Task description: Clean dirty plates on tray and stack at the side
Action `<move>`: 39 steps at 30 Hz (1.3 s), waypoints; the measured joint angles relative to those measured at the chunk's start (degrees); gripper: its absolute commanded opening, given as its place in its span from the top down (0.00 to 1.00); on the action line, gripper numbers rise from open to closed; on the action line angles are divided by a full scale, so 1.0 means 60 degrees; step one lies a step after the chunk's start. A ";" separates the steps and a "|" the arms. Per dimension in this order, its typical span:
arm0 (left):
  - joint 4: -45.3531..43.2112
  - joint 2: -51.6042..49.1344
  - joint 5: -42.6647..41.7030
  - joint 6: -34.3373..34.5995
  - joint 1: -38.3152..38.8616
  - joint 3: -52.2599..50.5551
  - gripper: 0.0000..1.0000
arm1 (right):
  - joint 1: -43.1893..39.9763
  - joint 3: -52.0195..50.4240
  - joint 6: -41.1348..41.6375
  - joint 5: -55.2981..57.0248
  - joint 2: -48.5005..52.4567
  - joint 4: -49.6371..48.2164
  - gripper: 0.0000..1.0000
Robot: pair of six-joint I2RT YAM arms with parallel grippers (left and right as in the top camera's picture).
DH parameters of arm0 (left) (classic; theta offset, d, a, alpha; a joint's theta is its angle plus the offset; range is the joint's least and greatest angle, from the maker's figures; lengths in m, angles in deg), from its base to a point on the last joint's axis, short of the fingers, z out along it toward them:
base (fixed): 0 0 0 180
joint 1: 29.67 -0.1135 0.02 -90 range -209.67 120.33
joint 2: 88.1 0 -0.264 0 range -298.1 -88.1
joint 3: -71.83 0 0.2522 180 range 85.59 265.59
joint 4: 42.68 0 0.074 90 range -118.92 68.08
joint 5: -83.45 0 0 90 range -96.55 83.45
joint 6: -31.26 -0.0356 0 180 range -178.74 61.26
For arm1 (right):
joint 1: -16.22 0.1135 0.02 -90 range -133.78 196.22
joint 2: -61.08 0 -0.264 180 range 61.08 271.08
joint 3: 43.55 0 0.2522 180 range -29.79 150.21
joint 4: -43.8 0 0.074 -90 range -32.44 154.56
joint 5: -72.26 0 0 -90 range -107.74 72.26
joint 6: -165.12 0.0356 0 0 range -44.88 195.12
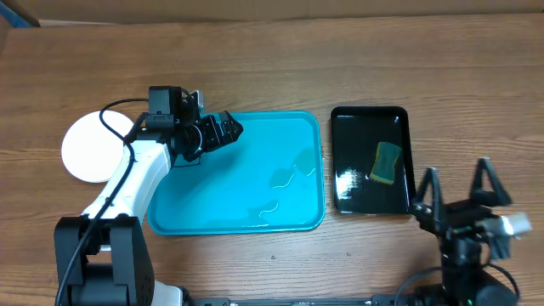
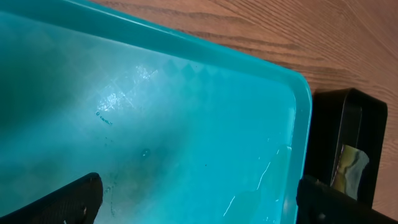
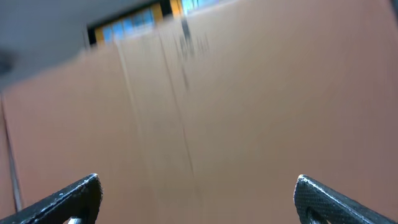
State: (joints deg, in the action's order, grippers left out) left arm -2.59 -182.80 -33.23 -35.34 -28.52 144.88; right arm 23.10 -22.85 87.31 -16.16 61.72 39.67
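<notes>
The light-blue tray lies in the middle of the table with no plate on it, only thin water streaks near its right rim. A white plate rests on the table left of the tray, its right edge hidden by my left arm. Whether other plates lie under it I cannot tell. My left gripper hovers open over the tray's far left corner, and its wrist view shows only wet tray floor between the fingertips. My right gripper stands open and empty near the front right, facing a brown wall.
A glossy black tray sits right of the light-blue one, with a yellow-green sponge in it. The black tray's edge and the sponge also show in the left wrist view. A cardboard wall runs along the table's far edge.
</notes>
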 measured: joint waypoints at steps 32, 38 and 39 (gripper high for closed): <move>0.0004 0.0000 -0.0004 0.0000 0.0000 0.0000 0.00 | -0.0015 -0.0980 -0.0466 -0.0448 0.0018 0.3840 0.00; 0.0004 0.0000 -0.0004 -0.0004 0.0000 0.0000 0.00 | -0.0015 -0.0980 -0.0470 -0.0444 0.0018 0.3840 0.00; 0.0004 0.0000 -0.0004 0.0000 0.0000 0.0000 0.00 | -0.0015 -0.0980 -0.0466 -0.0448 0.0018 0.3840 0.00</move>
State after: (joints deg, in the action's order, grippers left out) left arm -2.57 -182.80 -33.25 -35.34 -28.52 144.88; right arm 23.01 -28.73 84.51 -18.84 61.83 62.71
